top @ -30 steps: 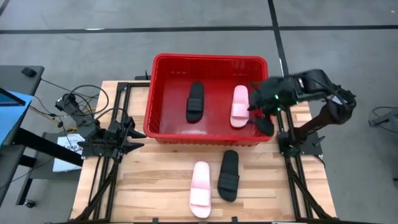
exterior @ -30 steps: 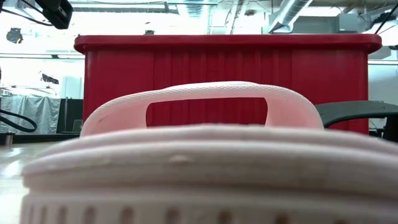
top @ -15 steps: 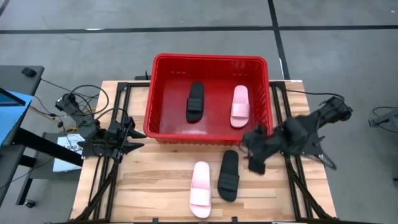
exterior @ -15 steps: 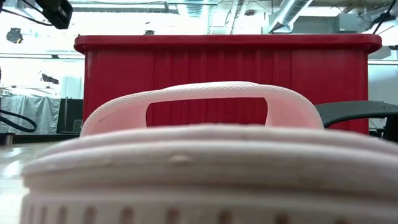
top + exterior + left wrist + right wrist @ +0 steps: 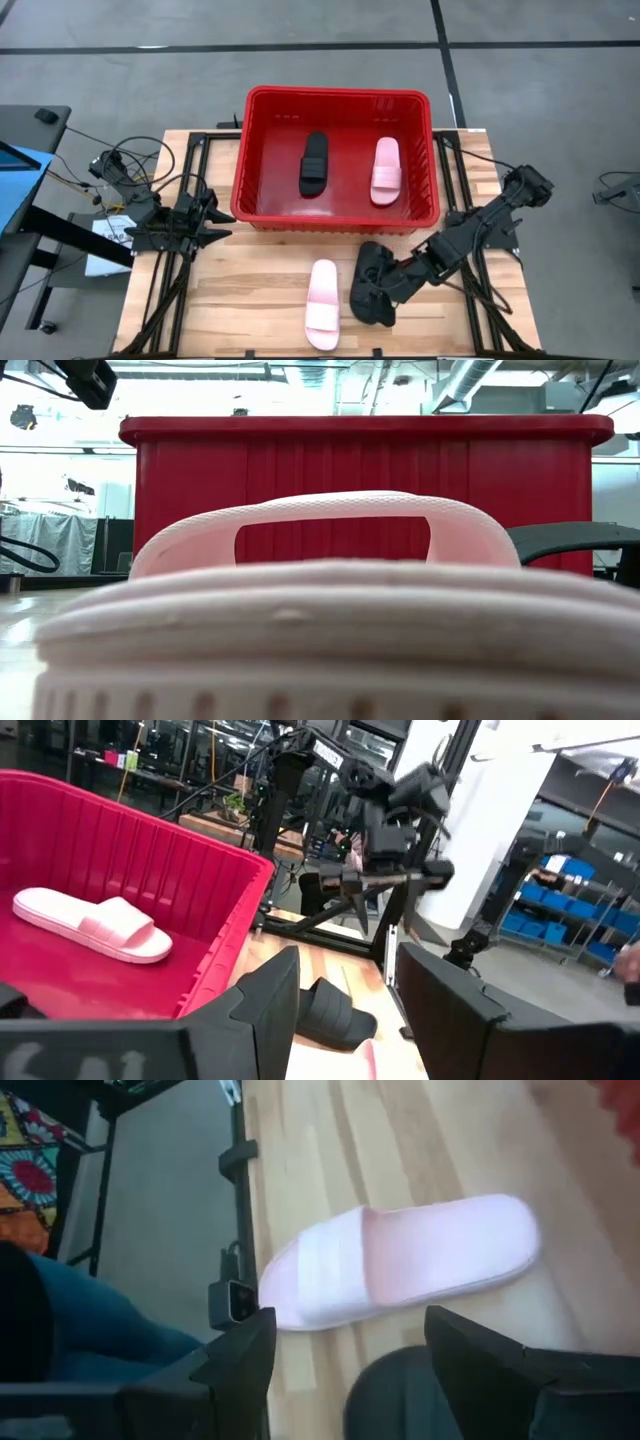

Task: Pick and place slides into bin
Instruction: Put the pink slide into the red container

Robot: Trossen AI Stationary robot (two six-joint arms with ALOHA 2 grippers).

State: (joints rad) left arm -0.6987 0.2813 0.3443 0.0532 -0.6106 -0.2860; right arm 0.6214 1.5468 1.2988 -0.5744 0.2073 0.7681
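I have the right gripper (image 5: 372,287) well above the black slide (image 5: 366,292) near the desk's front edge, fingers spread apart, nothing grasped. The pink slide (image 5: 322,290) lies just beside it, so I think a wide finger could push it away. Both slides lie lengthwise front to back. Farther back, the bin (image 5: 262,208) holds two slides already. The left gripper (image 5: 340,1010) waits released at the left edge

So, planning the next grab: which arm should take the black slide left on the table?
Right. The right gripper hangs directly over the black open-toe slide sandal on the wooden table, jaws open. The left gripper is parked at the table's left side, apart from it.
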